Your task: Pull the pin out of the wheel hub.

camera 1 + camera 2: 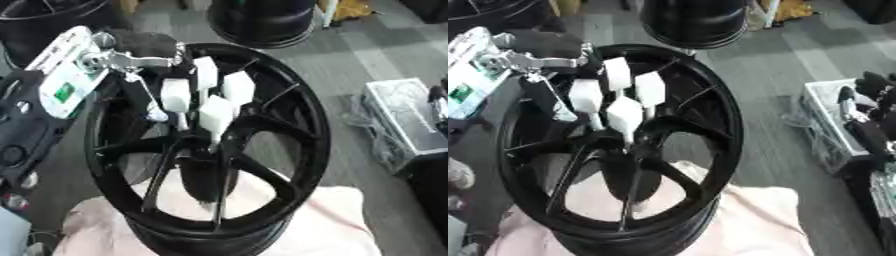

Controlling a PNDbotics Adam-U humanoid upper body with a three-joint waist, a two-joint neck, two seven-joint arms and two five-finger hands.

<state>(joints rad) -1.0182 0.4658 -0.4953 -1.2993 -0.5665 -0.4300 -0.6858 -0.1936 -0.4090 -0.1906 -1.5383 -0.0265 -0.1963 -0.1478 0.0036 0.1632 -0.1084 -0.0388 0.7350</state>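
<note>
One black wheel fills the middle of both views, lying tilted on a pale pink cloth with its spokes meeting at the hub near the centre. The left hand comes in from the upper left on a silver and black arm and reaches down over the wheel's open face. Its dark and silver fingers are spread around the leftmost of four white blocks that stand on pins in the hub. Whether they have closed on anything I cannot tell; the tips are at the leftmost white block, which shows between them. The pins can be made out in both views; the hub where they sit is dark and partly covered by their white heads.

Only a dark part of the right hand shows at the right edge, beside a grey metal case standing on the floor; its fingers are too unclear to read. A second black wheel stands on the floor beyond the first.
</note>
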